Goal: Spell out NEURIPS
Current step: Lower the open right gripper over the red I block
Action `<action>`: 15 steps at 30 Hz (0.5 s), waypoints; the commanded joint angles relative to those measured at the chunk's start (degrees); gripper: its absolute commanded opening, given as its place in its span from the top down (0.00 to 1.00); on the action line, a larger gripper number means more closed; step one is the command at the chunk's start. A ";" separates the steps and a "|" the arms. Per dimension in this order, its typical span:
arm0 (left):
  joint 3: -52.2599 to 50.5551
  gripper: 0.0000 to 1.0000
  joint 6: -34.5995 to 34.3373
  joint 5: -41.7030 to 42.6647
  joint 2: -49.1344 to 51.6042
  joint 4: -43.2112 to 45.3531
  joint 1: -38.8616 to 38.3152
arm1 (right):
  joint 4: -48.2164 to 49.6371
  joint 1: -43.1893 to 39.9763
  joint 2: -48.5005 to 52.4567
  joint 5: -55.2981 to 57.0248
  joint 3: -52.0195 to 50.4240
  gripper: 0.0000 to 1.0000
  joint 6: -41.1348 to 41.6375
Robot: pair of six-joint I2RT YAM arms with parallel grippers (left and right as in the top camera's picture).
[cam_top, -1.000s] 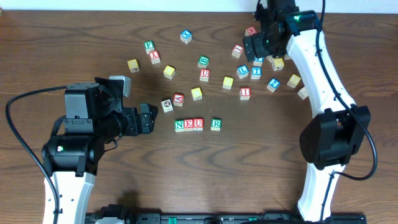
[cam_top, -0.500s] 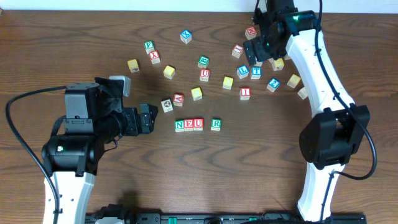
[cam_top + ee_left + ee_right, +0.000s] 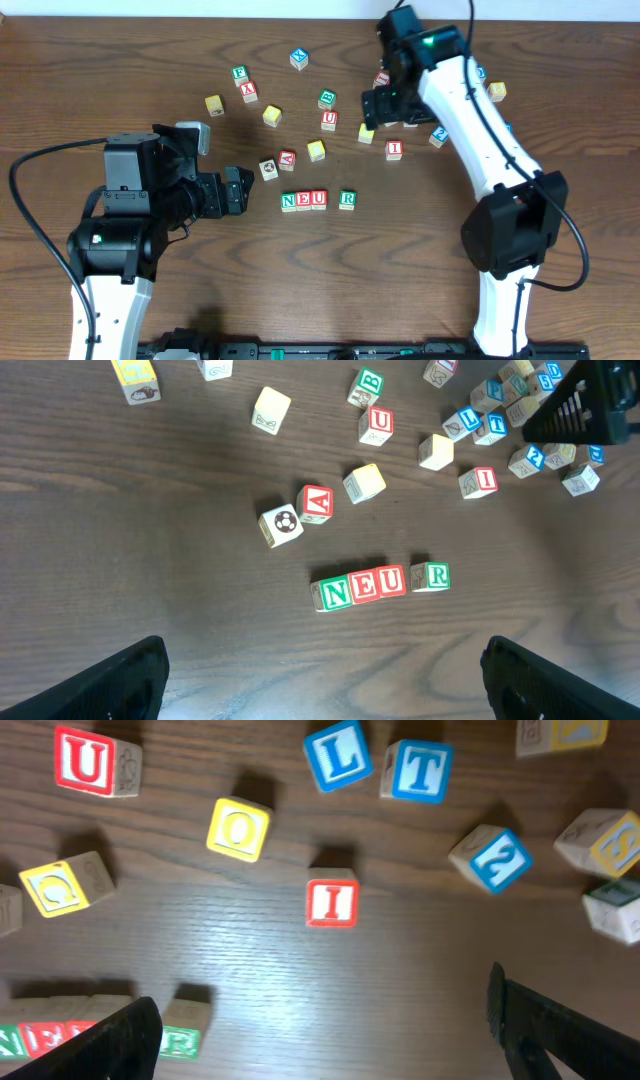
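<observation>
Status: holding left end effector (image 3: pixel 322 660) and right end effector (image 3: pixel 322 995) released, gripping nothing. Showing N (image 3: pixel 337 594), E (image 3: pixel 364 586), U (image 3: pixel 391 580) touching in row on tabletop (image 3: pixel 420 250), R (image 3: pixel 436 575) just beside U, I (image 3: pixel 331 903) apart, near right end effector.

NEU row (image 3: pixel 303 201); R cube (image 3: pixel 347 199); I cube (image 3: pixel 394 149)

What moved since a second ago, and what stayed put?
The right hand, open and empty, swung left and now hangs near the red I. Nothing was grabbed or dropped. The left hand, the N-E-U row and the green R stayed put.
</observation>
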 commanded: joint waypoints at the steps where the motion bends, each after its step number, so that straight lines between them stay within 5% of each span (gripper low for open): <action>1: 0.79 0.02 0.57 0.52 -0.37 0.09 0.35 | -0.17 1.64 -0.09 4.52 -0.94 0.01 8.85; 15: 0.79 0.02 0.55 0.52 -0.37 0.09 0.35 | 9.49 1.46 -0.09 4.46 -16.79 0.01 12.28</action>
